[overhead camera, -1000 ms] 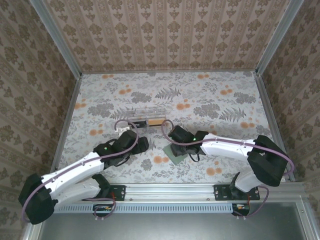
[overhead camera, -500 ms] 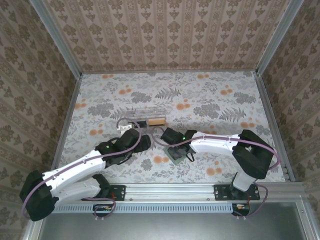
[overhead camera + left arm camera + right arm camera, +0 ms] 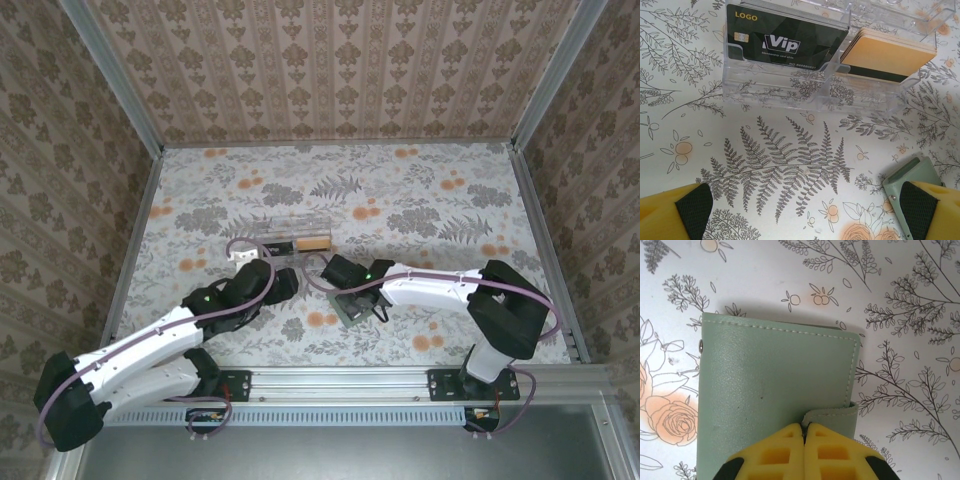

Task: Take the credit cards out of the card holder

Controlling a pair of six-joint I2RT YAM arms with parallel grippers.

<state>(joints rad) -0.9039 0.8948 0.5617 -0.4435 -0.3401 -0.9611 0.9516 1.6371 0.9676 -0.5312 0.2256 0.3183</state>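
Right arm stretches low across to the left, gripper [image 3: 804,429] pinched together on the holder [image 3: 775,370] strap (holder's flat on the table, just beside the box [image 3: 790,75]). Left gripper [image 3: 800,215] hovers nearby, fingers wide apart.

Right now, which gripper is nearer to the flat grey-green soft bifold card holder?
Right. The right gripper sits closed directly over the card holder, right at its clasp tab. The left gripper hangs open beside the holder, whose corner lies by one finger.
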